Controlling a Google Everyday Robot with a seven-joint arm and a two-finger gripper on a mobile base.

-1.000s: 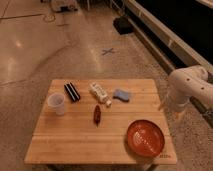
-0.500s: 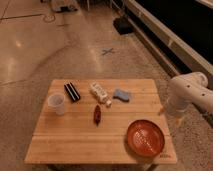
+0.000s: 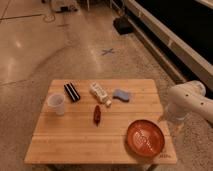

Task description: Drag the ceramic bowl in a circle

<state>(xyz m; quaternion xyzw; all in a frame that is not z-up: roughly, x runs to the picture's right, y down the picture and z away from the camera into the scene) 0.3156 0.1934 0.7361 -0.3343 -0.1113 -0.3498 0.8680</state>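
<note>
Orange-red ceramic bowl (image 3: 145,138) — near-right corner of wooden table (image 3: 80,142), well apart from plastic cup (image 3: 56,103) | gripper (image 3: 176,127) hangs off the table's right edge, near the bowl, not touching | grip state: part open, empty | judgement — staged beside the rim for contact; drag not begun

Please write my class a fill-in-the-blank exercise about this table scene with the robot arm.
1. The ceramic bowl rests on a table made of ____.
2. The gripper hangs just beyond the table's edge, near the bowl but not ____ it.
3. Counting the bowl, ____ things lie on the table.

Missing words: wood; touching; six.
</note>
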